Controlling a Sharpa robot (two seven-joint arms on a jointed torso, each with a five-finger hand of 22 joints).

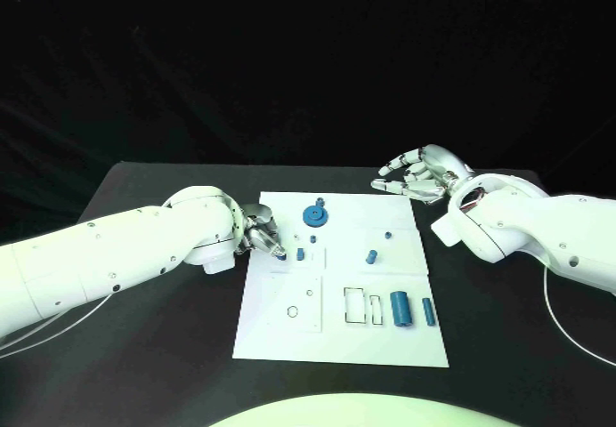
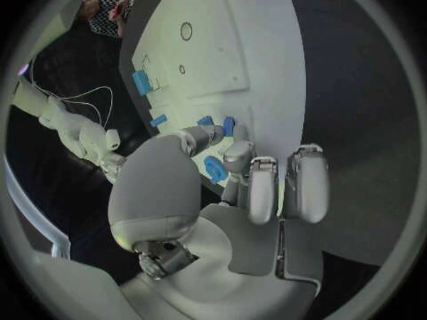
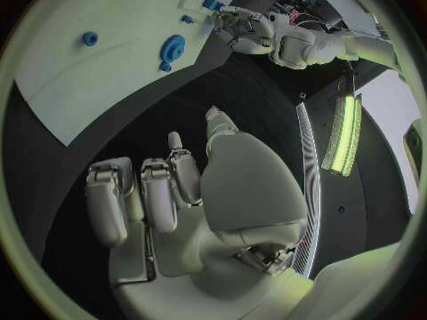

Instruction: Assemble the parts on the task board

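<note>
While over the board: my left hand [image 1: 261,233] sits fingers curled together, can't tell if holding anything
Right hand [image 1: 417,174]: off the task board [image 1: 385,338], fingers loosely apart, nothing in it

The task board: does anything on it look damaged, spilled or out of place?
Nothing stands out. The task board lies flat on the table, and its blue parts, such as the two cylinders near the outlined slots, look whole and tidy.

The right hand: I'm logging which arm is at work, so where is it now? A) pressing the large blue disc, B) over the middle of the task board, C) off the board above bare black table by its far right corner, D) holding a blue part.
C: the right hand hangs over black table beyond the task board's far right corner, holding nothing.
</note>
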